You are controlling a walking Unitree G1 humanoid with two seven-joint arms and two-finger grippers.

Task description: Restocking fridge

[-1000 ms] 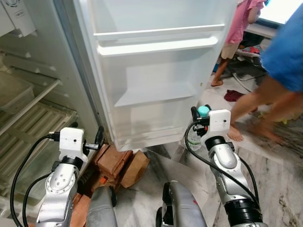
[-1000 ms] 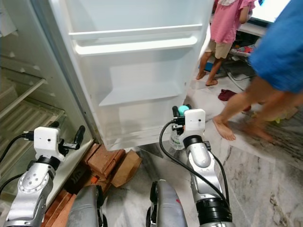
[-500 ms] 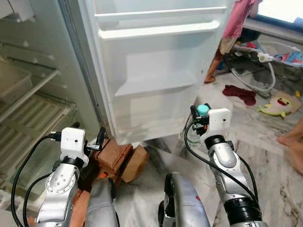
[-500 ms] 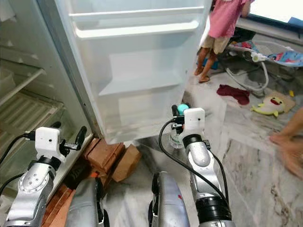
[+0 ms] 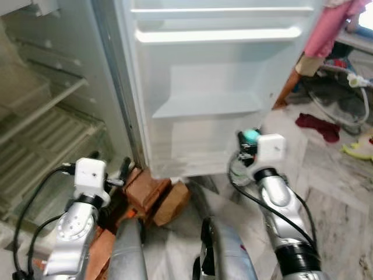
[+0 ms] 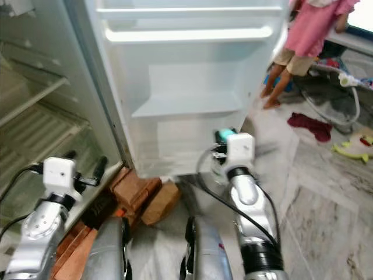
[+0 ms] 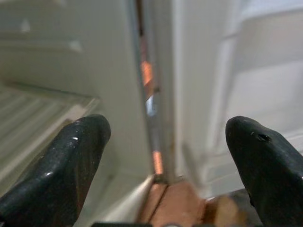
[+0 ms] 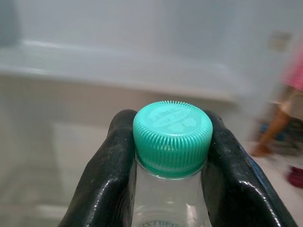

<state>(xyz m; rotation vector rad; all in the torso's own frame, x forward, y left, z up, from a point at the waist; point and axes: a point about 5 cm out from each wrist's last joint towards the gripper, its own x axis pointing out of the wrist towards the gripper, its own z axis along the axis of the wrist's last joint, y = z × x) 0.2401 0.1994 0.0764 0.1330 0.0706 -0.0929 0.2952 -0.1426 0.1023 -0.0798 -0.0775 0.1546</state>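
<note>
My right gripper is shut on the neck of a clear plastic bottle with a ribbed teal cap. In the left eye view that cap is held upright just in front of the open fridge door, level with its lowest door shelf. My left gripper is open and holds nothing. It sits low by the door hinge, between the fridge interior and the door. Its two black fingers are spread wide apart.
Bricks prop up the fridge base between my arms. A person in a pink top stands at the right rear. A red cloth and a toy lie on the marble floor.
The head view has shifted, so the door looks closer and more central. The person in blue who crossed on the right has left the picture. Both grippers have moved lower.
</note>
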